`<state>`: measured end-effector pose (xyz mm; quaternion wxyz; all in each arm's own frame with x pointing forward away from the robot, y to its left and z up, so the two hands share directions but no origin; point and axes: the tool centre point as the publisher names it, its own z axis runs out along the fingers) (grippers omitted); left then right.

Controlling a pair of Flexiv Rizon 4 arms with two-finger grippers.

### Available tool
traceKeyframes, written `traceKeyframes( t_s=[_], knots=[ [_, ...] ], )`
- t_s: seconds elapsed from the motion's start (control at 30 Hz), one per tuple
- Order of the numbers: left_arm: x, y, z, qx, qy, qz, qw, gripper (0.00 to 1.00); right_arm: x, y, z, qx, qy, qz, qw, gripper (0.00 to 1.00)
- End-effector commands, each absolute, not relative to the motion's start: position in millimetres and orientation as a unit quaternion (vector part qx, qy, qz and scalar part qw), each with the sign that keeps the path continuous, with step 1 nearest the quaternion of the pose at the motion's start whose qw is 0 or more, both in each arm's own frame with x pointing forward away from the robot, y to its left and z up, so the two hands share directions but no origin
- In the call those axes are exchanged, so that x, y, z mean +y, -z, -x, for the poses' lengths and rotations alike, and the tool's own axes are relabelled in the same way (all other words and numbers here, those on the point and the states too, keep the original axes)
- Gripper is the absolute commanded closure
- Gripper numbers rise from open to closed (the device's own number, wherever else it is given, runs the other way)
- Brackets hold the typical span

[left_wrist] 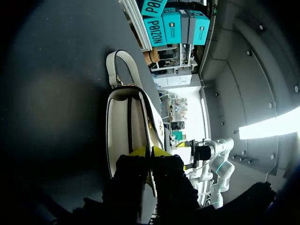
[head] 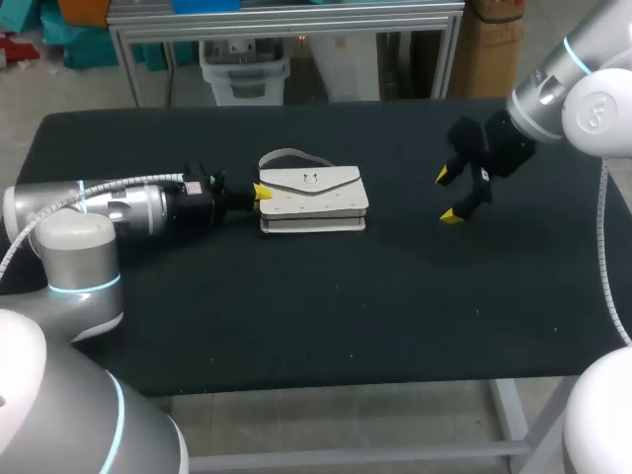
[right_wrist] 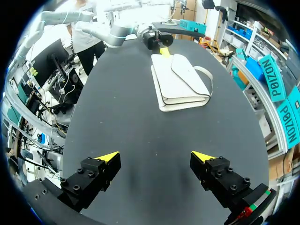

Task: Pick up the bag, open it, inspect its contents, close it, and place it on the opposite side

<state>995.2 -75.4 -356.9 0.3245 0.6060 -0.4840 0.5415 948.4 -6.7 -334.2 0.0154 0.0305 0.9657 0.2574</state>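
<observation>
Evidently the left gripper [left_wrist: 150,152] stands with its two yellow tips close together on the near end of the white bag [left_wrist: 123,129]. One tip sits on either side of the dark edge where the flap meets the body, which reads as a pinch on that edge, so far as the left wrist view lets me judge. In the head view the bag lies flat on the black table [head: 296,326], just above the centre of the frame, flap uppermost and closed. Its handle [head: 291,155] loops off the upper left corner of the bag, and the left arm lies low along the table from the left edge of the frame. The right gripper [head: 449,196] hangs at the right of the frame, well apart from the bag, with its fingers spread wide and nothing between them. I take this for the first step — the bag gripped but not yet raised, and nothing opened. The next move calls for a lift that keeps the thin pinch from slipping, since a hold at one end would let the bag sag or swing. After that the right gripper would need to come across to the flap, as opening wants a second hold.
</observation>
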Motion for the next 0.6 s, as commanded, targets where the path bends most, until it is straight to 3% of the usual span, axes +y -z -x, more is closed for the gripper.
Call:
traceKeyframes(
  t_s=[0.03,0.6],
  knots=[
    [-75,350,-988,-0.436,-0.572,-0.641,0.267,1.00,-7,335,-949,0.965,-0.258,-0.030,0.015,0.00],
    [-78,355,-958,-0.499,-0.519,-0.616,0.320,1.00,-7,335,-949,0.965,-0.258,-0.030,0.015,0.00]
  ],
)
